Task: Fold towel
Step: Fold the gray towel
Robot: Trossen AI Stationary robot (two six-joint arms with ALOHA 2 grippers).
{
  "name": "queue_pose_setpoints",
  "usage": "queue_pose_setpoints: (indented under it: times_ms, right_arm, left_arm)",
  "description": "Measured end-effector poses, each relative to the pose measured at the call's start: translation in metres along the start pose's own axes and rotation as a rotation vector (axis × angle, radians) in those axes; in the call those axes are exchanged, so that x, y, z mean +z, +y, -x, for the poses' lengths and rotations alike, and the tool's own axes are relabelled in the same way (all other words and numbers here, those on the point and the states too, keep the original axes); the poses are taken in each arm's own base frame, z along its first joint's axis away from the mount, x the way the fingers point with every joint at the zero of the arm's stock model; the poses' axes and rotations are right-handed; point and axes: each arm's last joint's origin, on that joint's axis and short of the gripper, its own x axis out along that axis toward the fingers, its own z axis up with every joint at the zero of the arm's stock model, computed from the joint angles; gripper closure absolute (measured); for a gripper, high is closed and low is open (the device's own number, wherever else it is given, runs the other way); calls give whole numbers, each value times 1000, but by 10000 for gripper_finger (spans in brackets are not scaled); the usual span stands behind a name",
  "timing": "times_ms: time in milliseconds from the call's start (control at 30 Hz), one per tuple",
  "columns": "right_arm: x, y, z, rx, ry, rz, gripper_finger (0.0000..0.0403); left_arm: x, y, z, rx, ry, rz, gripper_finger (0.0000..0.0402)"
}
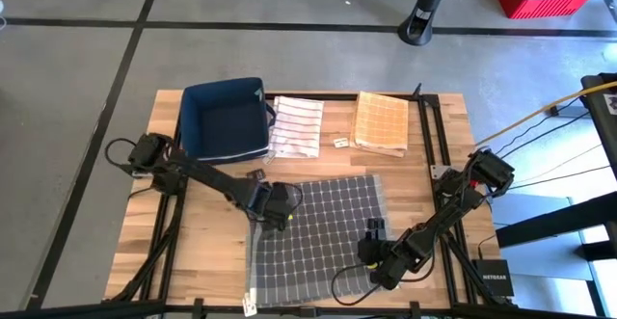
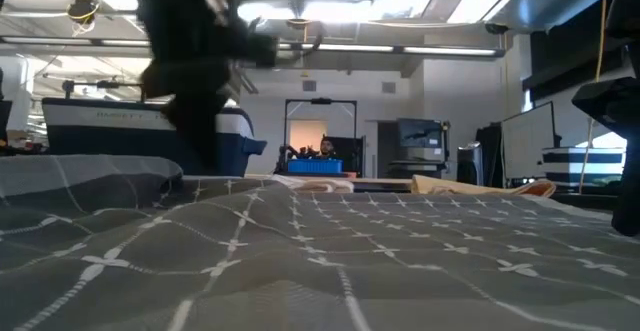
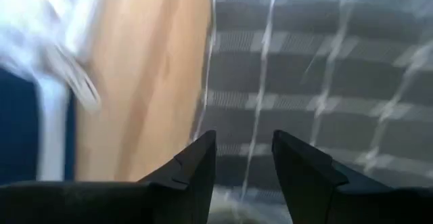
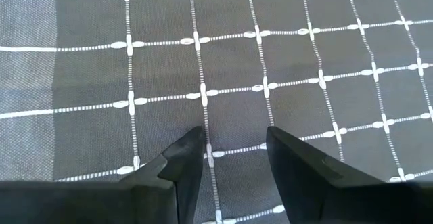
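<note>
Grey checked towel [image 1: 318, 237] lies spread flat on the wooden table [image 1: 202, 247], front and centre. Going left to right, we see the left pincer [image 1: 277, 206] down at the towel's far-left corner, fingers [image 3: 193, 166] parted over the cloth edge, nothing gripped. The right pincer [image 1: 371, 237] sits over the towel's right part, jaws apart above the fabric, holding nothing. Behind are a navy bin [image 1: 225, 119], a striped cloth [image 1: 295, 126] and an orange towel [image 1: 382, 122].
</note>
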Motion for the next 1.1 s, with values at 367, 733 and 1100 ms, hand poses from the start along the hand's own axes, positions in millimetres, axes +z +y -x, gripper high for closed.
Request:
queue_pose_setpoints:
  times_ms: [367,733,1100]
  right_arm:
    - [-9,-7,-2,-71,87,-102,237]
    - [-5,-5,-5,-45,50,-97,237]
    - [-2,-7,-5,-44,54,-89,237]
  left_arm:
    - [-51,26,7,192,505,8,263]
    - [-45,-10,34,-35,104,78,263]
    - [-52,-64,87,-466,-159,113,263]
